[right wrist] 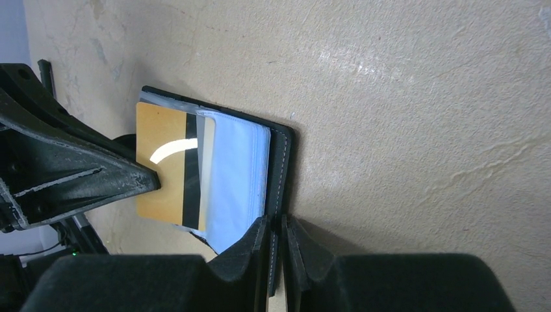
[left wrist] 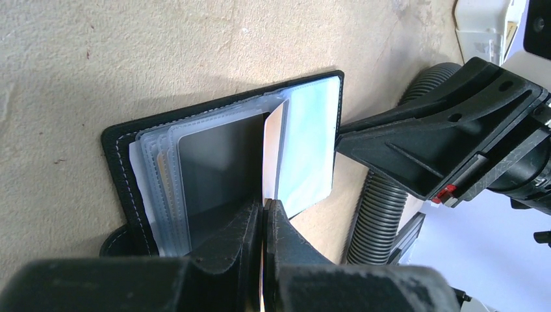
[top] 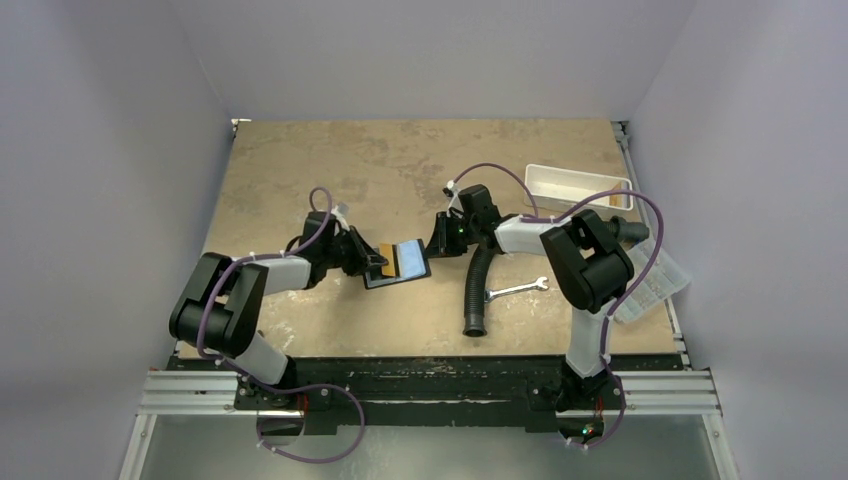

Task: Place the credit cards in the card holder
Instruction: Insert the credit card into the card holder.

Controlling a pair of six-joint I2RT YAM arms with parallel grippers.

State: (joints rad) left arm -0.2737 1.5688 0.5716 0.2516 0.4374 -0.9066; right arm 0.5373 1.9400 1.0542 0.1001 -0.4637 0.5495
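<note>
Left wrist view shows the left hand (left wrist: 263, 211) pressed together on the near edge of a thin yellowish-tan credit card (left wrist: 273, 156). The card stands on edge among the clear plastic sleeves (left wrist: 162, 188) of the small black folding card holder (left wrist: 120, 149). The holder lies open on the tan bench (left wrist: 97, 52), between the two arms.

From the right wrist, the right hand (right wrist: 276, 225) pinches the black stitched cover at its edge, pinning the holder open. The card's black stripe faces that camera, and much of the card sticks out beyond the sleeves.

The step in hand appears to be sliding this card into a sleeve. The next move likely calls for a straight push along the sleeve's mouth, with the right hand holding the cover steady. Whether the card's leading edge has entered a pocket I cannot tell.
</note>
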